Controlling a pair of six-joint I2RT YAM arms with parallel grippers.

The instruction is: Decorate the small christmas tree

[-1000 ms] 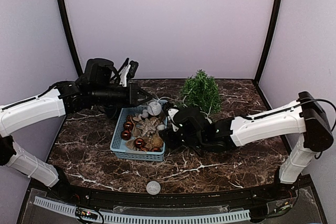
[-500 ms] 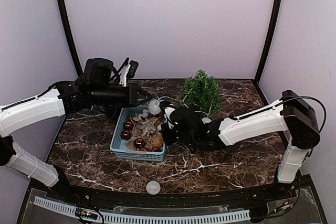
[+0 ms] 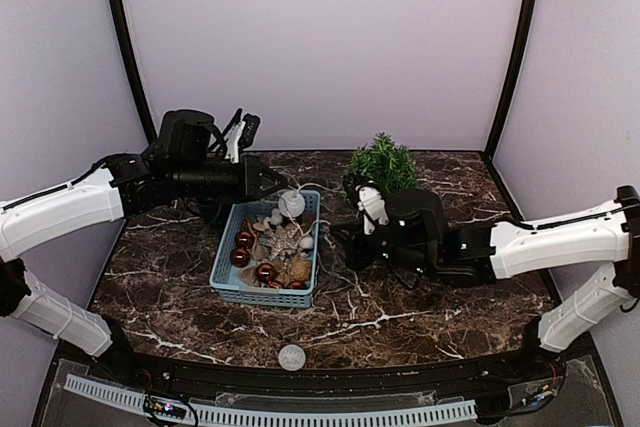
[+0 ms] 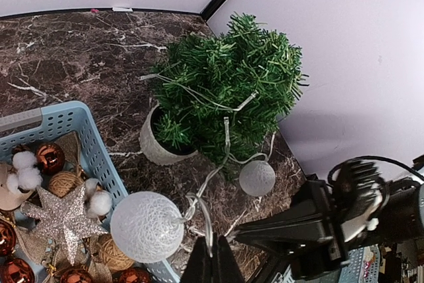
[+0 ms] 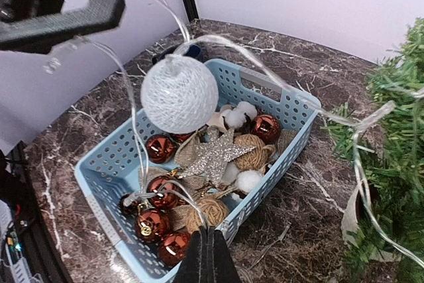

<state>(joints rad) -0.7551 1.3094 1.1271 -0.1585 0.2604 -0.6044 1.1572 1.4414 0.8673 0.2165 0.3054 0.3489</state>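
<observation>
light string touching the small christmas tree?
Touching. The left wrist view shows the light string draped across the branches of the small christmas tree, lying directly on the foliage with no gap.

Robot lab test cell. Evidence: two white-and-black arms, left arm (image 3: 60,212) and right arm (image 3: 560,242), mounted at the near edge of a marble-pattern tabletop (image 3: 420,317). Plain pale lilac panels (image 3: 320,47) box it in at the back and both sides, with black frame posts (image 3: 128,57) in the back corners. A white slotted strip (image 3: 300,415) runs along the front rail, with a small board showing a lit indicator (image 3: 165,407) beside it. Exposed cables on both arms. Props look staged: small christmas tree (image 3: 385,169), blue basket (image 3: 262,297) of ornaments, garland of white balls (image 4: 147,226).
</observation>
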